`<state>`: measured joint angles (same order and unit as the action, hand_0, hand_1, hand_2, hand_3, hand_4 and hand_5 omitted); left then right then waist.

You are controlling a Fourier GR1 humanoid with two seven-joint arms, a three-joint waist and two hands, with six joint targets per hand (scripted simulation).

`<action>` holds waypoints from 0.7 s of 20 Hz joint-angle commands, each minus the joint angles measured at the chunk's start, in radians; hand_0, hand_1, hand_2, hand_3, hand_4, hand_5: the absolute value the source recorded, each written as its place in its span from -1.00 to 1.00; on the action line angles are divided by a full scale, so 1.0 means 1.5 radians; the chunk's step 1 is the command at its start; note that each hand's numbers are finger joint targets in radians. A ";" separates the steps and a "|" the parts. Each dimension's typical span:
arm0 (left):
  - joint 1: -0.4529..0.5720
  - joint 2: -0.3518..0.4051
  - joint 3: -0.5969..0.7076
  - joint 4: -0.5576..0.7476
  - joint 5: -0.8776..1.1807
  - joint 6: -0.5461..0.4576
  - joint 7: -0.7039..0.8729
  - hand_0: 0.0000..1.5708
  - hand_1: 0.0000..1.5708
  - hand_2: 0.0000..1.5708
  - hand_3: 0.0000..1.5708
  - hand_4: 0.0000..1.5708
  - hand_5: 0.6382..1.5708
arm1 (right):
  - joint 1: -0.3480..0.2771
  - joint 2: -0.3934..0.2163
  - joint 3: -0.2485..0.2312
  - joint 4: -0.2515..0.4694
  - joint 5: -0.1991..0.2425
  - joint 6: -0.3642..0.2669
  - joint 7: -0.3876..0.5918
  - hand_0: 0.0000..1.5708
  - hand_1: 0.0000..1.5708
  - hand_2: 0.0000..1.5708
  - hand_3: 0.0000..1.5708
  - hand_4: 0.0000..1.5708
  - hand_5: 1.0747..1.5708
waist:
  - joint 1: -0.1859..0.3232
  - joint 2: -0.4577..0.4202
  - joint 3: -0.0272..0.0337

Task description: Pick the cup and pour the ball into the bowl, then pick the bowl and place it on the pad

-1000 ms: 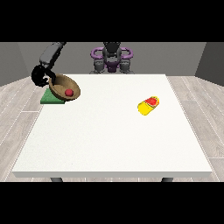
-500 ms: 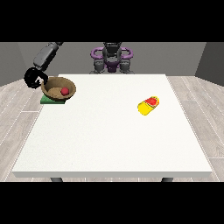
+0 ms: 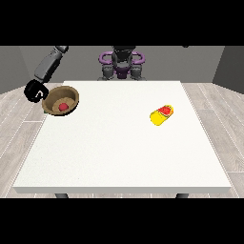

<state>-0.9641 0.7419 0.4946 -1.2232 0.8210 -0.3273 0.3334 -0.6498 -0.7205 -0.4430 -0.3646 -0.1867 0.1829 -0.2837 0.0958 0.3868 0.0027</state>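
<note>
A large white table [image 3: 119, 143] fills most of the front view, with the robot [image 3: 122, 62] small behind its far edge. One arm [image 3: 47, 66] reaches down from the upper left, and the black hand at the view's left [image 3: 34, 90] sits just off the table's far left corner, right against the rim of a brown bowl [image 3: 71, 95]. The hand looks bunched up at the bowl's left edge, and it seems to be gripping the rim there, though the fingers are too small to make out one by one. The bowl is tilted, its opening turned a little toward the camera, and it hangs over the table's left edge near the far corner. Inside the bowl lies a red ball [image 3: 62, 106], resting near the middle of the hollow. Only a small sliver of a green pad can be made out just below the bowl's lower left edge in this view. Well apart from all this, on the right half of the table, a yellow cup [image 3: 161, 116] lies on its side, its length running from lower left to upper right. At its upper right end something red [image 3: 165, 110] shows; whether that is a second ball or part of the cup cannot be told. The hand at the view's right does not show anywhere.
</note>
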 commanded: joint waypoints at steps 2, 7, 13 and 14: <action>-0.020 0.032 0.021 -0.061 0.031 0.020 0.016 -1.00 -1.00 -1.00 -1.00 -1.00 0.99 | -0.014 -0.061 -0.034 0.035 -0.011 -0.028 -0.016 1.00 1.00 1.00 0.45 -1.00 0.93 | 0.006 0.068 0.0007; 0.011 0.026 0.016 -0.098 0.027 0.043 0.018 -1.00 -1.00 -1.00 -1.00 -1.00 0.98 | -0.035 -0.089 -0.024 0.030 0.003 -0.040 -0.012 -0.22 -0.22 -0.23 0.11 -1.00 0.68 | -0.006 0.054 -0.0007; 0.072 0.003 0.039 -0.191 0.062 0.072 0.028 -1.00 -1.00 -1.00 -1.00 -1.00 0.99 | -0.047 -0.122 -0.059 0.059 -0.030 0.015 -0.014 -0.51 -0.51 -0.60 -0.81 -1.00 0.40 | -0.001 0.065 -0.0003; 0.057 0.033 0.046 -0.147 0.093 0.061 0.069 -1.00 -1.00 -1.00 -1.00 -1.00 0.99 | -0.043 -0.116 -0.050 0.061 -0.023 -0.001 0.007 -0.61 -0.61 -0.60 -0.93 -1.00 0.40 | 0.006 0.033 -0.0008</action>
<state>-0.9036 0.7847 0.5487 -1.4443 0.9123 -0.2370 0.4000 -0.7086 -0.8831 -0.5165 -0.2845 -0.2174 0.1767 -0.3013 0.1002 0.4720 0.0024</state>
